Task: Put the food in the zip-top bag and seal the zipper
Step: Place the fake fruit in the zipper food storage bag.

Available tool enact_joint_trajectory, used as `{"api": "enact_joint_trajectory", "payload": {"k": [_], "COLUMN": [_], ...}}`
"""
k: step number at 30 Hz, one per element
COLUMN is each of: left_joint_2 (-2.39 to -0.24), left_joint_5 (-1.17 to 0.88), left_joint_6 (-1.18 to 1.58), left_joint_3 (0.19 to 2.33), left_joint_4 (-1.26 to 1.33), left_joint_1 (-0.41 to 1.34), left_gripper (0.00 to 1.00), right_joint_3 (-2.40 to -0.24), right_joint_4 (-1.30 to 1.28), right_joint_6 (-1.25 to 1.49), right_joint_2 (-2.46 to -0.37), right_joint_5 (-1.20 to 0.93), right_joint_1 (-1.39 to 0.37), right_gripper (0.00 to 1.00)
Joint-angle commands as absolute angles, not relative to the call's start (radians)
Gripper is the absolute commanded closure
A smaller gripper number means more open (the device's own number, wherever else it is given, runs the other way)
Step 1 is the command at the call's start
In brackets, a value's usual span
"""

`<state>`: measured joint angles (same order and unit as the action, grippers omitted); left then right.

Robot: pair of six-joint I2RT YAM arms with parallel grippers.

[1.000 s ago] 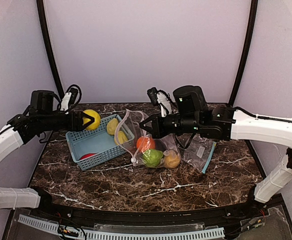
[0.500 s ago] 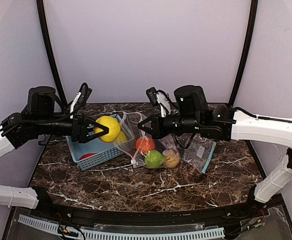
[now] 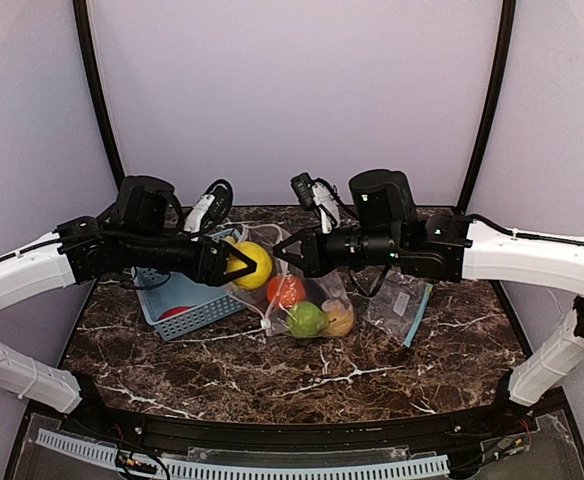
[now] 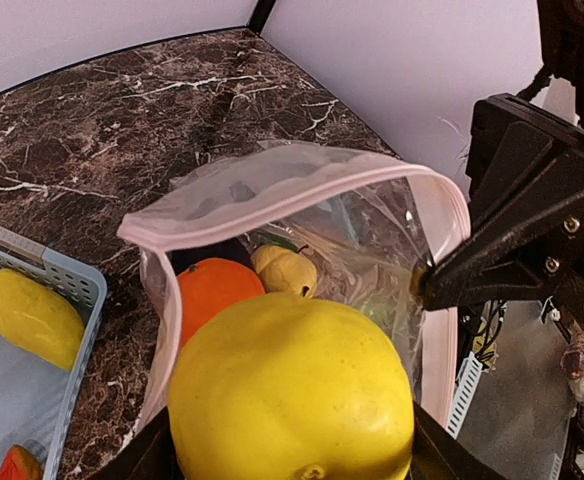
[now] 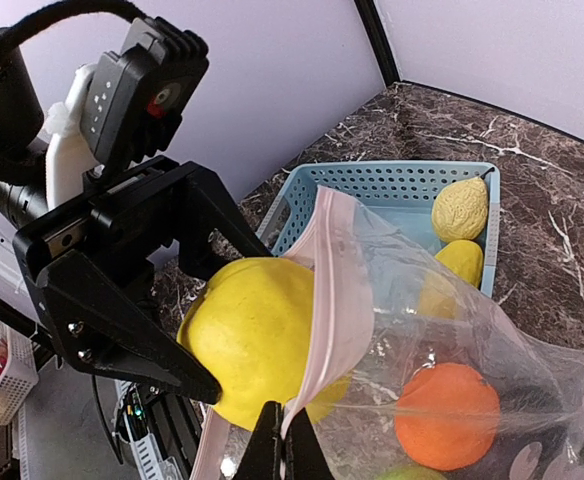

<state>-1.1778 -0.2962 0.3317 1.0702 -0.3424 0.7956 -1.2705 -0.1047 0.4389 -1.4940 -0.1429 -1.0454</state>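
At the bag mouth | left gripper (image 3: 240,266) is gripping the yellow fruit (image 4: 292,400), jaws spread wide around it, aiming it inside | right gripper (image 3: 281,256) is pinching the zip-top bag (image 4: 302,176) by its rim, jaws closed tight, propping it open | orange (image 3: 288,290) and green apple (image 3: 305,319) are sitting inside.

basket (image 3: 187,300) left of bag (image 3: 322,290), yellow fruit (image 3: 250,265) at bag mouth

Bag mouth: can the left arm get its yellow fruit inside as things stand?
Probably yes. The right end effector pinches the bag rim, holding the mouth open toward the yellow fruit in the left end effector, with nothing between them.
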Motion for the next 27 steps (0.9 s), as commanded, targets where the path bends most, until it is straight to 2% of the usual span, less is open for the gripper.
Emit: {"api": "enact_joint_trajectory", "payload": {"k": [1, 13, 18, 21, 27], "left_joint_2": [-1.212, -1.347, -1.352, -1.347, -1.332], "left_joint_5": [-0.214, -0.047, -0.045, -0.056, -0.07], "left_joint_6": [0.346, 0.309, 0.308, 0.301, 0.299], "left_joint_3": [1.116, 1.171, 1.172, 1.168, 1.152], "left_joint_4": [-0.291, -0.329, -0.324, -0.317, -0.296], "left_joint_1": [0.807, 0.861, 0.861, 0.862, 0.862], "left_gripper": [0.42, 0.4, 0.3, 0.21, 0.14], "right_joint_3": [-1.263, -1.266, -1.263, -1.261, -1.255], "right_joint_4": [-0.051, -0.046, -0.046, -0.045, -0.043], "right_joint_6": [0.432, 0.427, 0.428, 0.427, 0.426], "right_joint_2": [-1.469, -1.473, -1.474, -1.474, -1.47], "right_joint_5": [-0.16, -0.153, -0.144, -0.14, -0.133], "right_joint_1": [-1.046, -1.047, -1.048, -1.047, -1.047], "right_gripper": [1.0, 1.0, 1.0, 1.0, 1.0]}}
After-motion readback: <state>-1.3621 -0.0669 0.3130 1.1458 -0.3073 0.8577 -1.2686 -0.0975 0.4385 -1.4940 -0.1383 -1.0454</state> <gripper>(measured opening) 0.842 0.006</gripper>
